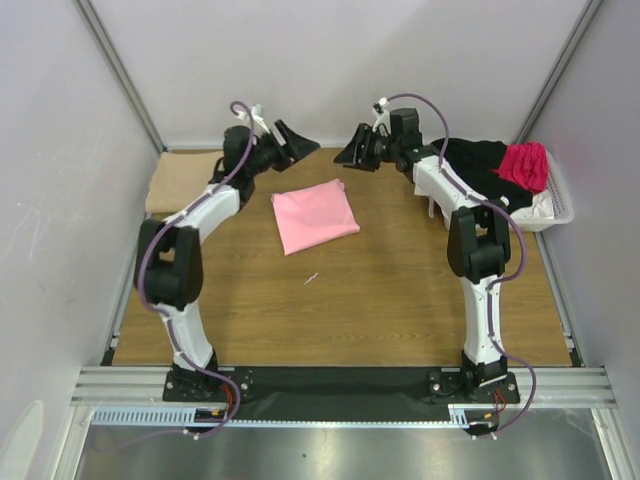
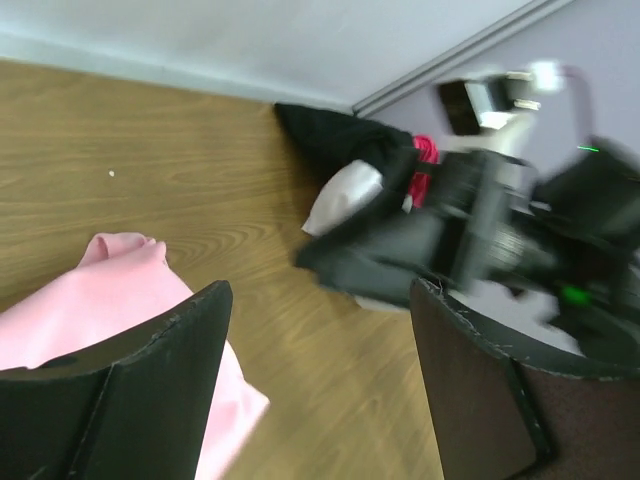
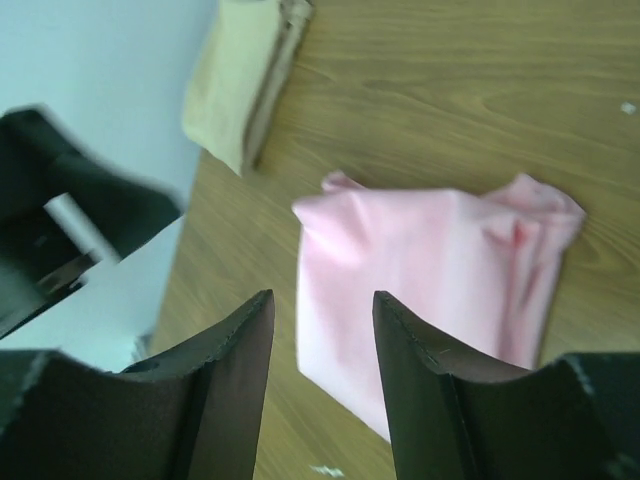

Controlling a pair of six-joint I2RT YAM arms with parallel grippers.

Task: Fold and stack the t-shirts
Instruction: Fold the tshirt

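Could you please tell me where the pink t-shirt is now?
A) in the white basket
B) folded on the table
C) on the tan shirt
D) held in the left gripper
B: the pink t-shirt lies folded on the wooden table, touching neither basket nor tan shirt.

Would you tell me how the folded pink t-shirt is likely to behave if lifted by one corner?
The pink t-shirt is probably floppy: its edges look soft and rumpled in the right wrist view, so it would likely droop and unfold. It seems thin and light, lying flat. Pushed across the wooden table, it would likely bunch rather than slide.
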